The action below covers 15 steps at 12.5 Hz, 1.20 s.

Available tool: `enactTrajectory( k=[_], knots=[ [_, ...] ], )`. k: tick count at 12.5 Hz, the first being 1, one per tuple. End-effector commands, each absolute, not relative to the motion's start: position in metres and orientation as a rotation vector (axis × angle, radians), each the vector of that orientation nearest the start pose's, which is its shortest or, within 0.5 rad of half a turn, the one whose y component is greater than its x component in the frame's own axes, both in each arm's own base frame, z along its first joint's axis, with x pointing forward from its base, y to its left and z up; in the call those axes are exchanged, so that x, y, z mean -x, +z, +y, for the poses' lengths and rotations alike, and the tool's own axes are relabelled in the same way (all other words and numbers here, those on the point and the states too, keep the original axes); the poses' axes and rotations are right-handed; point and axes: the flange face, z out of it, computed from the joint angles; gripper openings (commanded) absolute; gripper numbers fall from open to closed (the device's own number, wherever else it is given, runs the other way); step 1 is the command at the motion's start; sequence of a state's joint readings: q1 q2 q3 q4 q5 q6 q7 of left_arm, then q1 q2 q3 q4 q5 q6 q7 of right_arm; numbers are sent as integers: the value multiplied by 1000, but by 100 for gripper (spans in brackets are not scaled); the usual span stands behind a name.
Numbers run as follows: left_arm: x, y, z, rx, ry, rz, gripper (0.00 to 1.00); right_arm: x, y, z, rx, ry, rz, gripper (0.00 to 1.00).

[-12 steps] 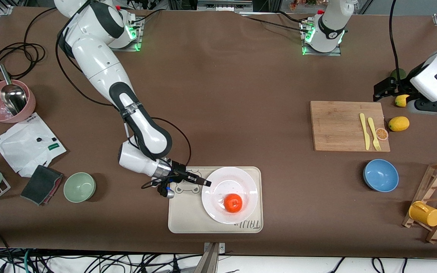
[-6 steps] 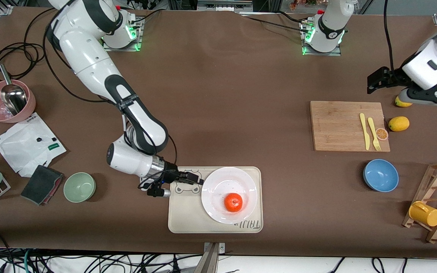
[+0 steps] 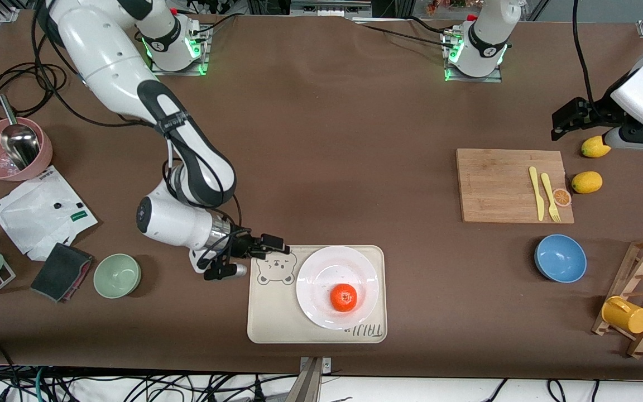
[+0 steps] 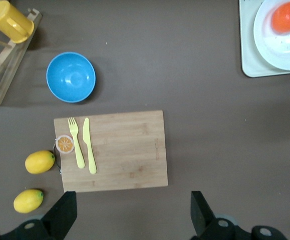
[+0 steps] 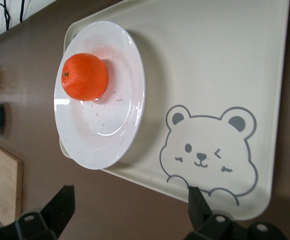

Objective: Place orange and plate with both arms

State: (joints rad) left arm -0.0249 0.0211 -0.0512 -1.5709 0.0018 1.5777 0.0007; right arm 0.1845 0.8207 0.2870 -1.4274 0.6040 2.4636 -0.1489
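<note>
Black fingers of the right gripper (image 3: 278, 244) stand apart w/ nothing between, low over the bear-print tray's (image 3: 277, 318) edge toward the right arm's end, just beside the plate (image 3: 316, 301). Left gripper (image 3: 560, 121) also spread & empty, up over bare table near the cutting board (image 3: 500, 190) and lemons (image 3: 586, 182). Orange (image 3: 344, 297) sits on the plate, plate on the tray. Looks like both placements are done; only parking the arms seems left.

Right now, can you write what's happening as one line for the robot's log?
small round orange: on round white plate | plate: on beige bear-print tray | right claw: open, over tray edge | left claw: open, above table near wooden board
</note>
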Motion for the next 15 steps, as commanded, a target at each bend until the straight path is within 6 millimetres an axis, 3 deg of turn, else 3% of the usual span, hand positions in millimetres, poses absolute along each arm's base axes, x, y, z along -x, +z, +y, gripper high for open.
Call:
enactTrajectory(
  k=[1,5,11,14,15],
  knots=[
    [-581,598,-38,3150,-40,98,100,-652,289,258,2611,-86,-170,100],
    [-581,596,-44,3147,-29,113,100,-629,359,197,2780,29,-337,100],
    [-579,602,-42,3150,-43,108,100,-571,507,122,2952,103,-412,100],
    [-578,602,-37,3150,-41,89,100,-548,550,105,3035,81,-442,100],
    [-578,602,-36,3149,-38,84,100,-546,557,97,3057,68,-441,100]
  ],
)
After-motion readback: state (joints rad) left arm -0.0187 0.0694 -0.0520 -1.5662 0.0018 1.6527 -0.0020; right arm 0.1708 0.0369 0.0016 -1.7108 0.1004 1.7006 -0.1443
